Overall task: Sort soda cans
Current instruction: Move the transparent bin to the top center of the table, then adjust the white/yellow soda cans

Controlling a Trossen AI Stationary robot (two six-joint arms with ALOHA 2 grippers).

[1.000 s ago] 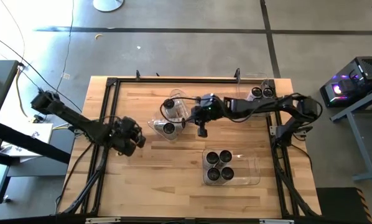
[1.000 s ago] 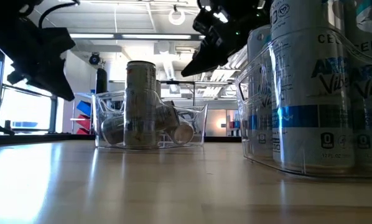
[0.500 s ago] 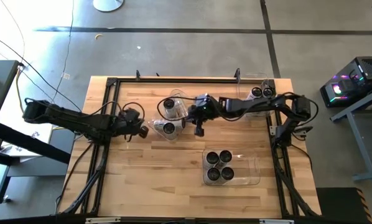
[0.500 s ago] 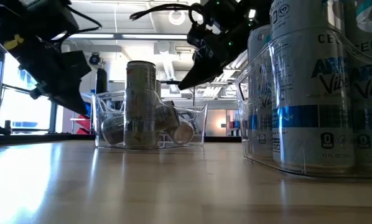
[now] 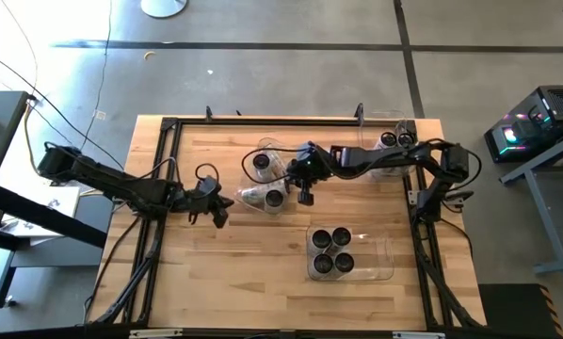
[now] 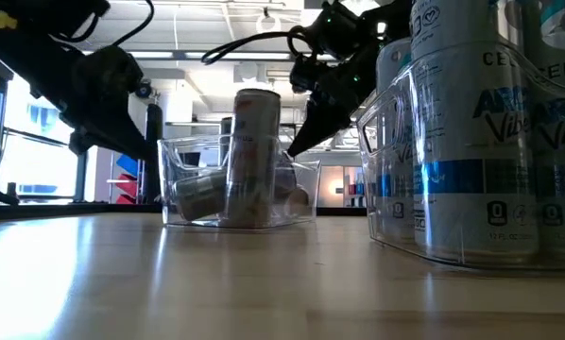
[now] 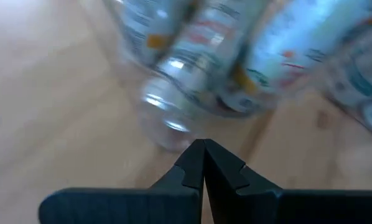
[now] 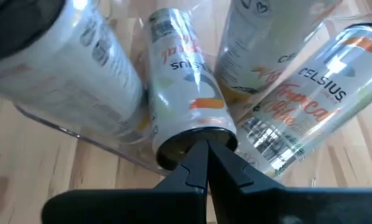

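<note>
The clear bin [image 5: 263,184] has slid toward the right hand [image 5: 305,198].

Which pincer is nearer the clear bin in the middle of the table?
Right. The right pincer, shut, sits at the middle bin's right edge. The left pincer, shut, is apart from it, off its left corner.

Closed right gripper [image 8: 206,149] at, seemingly, cans [image 8: 185,81]

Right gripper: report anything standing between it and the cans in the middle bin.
No clear wall of the middle bin stands between them. The right gripper, shut, points at the dark end of a tipped can that lies inside the bin with other cans; nothing else visible intervenes.
</note>
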